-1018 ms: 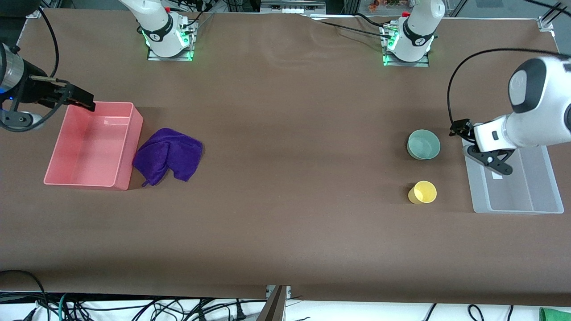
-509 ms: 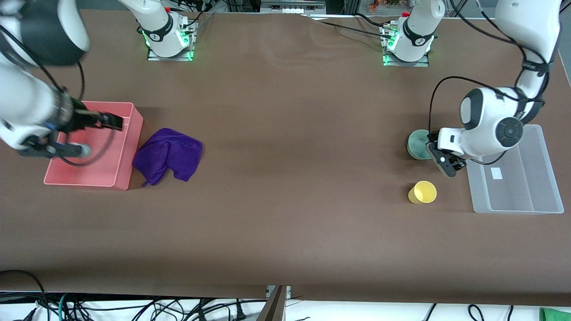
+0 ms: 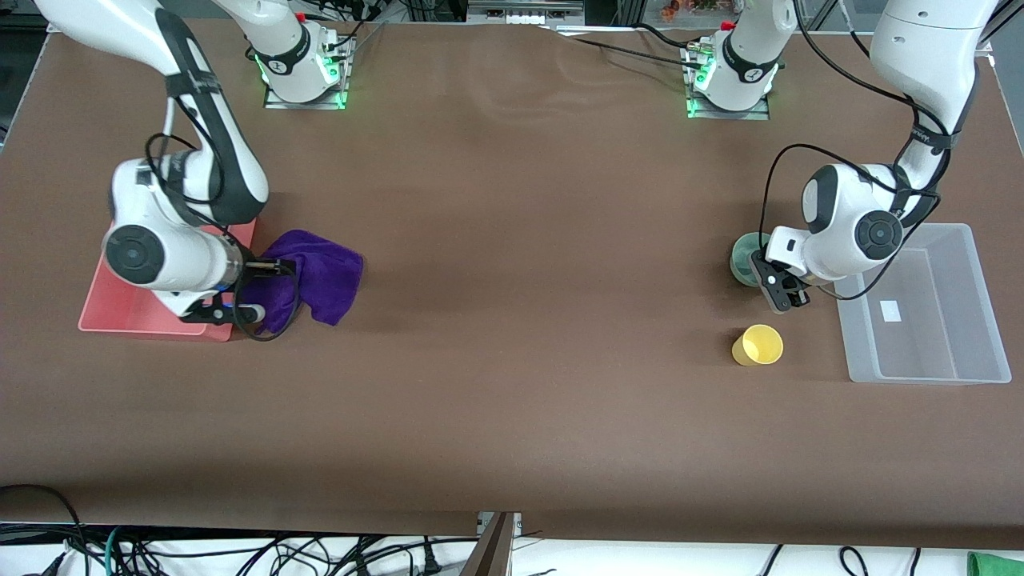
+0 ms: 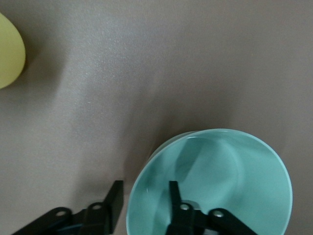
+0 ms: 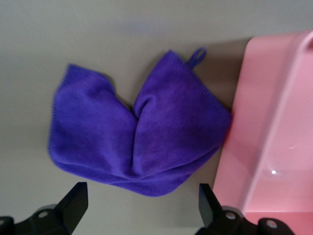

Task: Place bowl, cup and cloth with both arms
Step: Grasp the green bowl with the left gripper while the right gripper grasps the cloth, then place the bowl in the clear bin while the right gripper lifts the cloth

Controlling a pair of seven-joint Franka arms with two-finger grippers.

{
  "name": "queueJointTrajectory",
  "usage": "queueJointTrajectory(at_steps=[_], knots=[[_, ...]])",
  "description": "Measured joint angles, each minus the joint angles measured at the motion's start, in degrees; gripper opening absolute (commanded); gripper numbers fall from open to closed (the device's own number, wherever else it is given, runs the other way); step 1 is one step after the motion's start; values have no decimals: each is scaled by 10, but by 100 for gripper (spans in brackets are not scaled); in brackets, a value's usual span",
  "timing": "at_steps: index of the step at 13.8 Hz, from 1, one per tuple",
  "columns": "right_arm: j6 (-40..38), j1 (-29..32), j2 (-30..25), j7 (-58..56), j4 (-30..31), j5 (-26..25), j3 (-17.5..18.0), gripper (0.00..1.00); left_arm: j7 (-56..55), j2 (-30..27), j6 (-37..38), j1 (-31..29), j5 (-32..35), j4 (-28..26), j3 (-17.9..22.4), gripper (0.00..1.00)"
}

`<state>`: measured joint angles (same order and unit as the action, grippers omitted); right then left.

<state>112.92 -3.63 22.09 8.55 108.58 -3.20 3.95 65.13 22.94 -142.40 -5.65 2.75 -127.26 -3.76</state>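
Left gripper (image 4: pixel 144 203) straddles the bowl (image 4: pixel 215 181) rim, jaws parted, one finger inside, ready to pinch. Right gripper (image 5: pixel 142 198) hovers spread wide over the cloth (image 5: pixel 139 134) beside the pink bin (image 5: pixel 274 122). Cup (image 3: pixel 758 345) stands apart on the worktop (image 3: pixel 512 320).

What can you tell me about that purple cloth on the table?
The cloth is deep purple and fuzzy, lying crumpled flat on the brown table with a crease down its middle and a small hanging loop at one corner. One edge touches the pink bin. The right gripper hovers open over it without touching it.
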Motion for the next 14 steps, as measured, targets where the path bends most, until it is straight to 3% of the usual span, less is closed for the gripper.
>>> queueJointTrajectory(at_steps=[6, 9, 10, 12, 13, 14], knots=[[68, -4, 44, 0, 28, 0, 5, 100, 28, -14, 20, 0, 0, 15, -1, 0], [114, -5, 72, 0, 48, 0, 5, 100, 48, -34, 147, -5, 2, 89, 7, 0], [118, -5, 79, 0, 50, 0, 5, 90, 66, -39, 190, -8, 9, 123, 14, 0], [120, -10, 88, 0, 51, 0, 5, 28, 107, -43, 234, -12, 34, 180, 41, 0], [120, -13, 90, 0, 51, 0, 5, 5, 128, -43, 239, -14, 40, 195, 63, 0], [120, -15, 90, 0, 50, 0, 6, 0, 152, -41, 239, -17, 40, 200, 89, 0]])
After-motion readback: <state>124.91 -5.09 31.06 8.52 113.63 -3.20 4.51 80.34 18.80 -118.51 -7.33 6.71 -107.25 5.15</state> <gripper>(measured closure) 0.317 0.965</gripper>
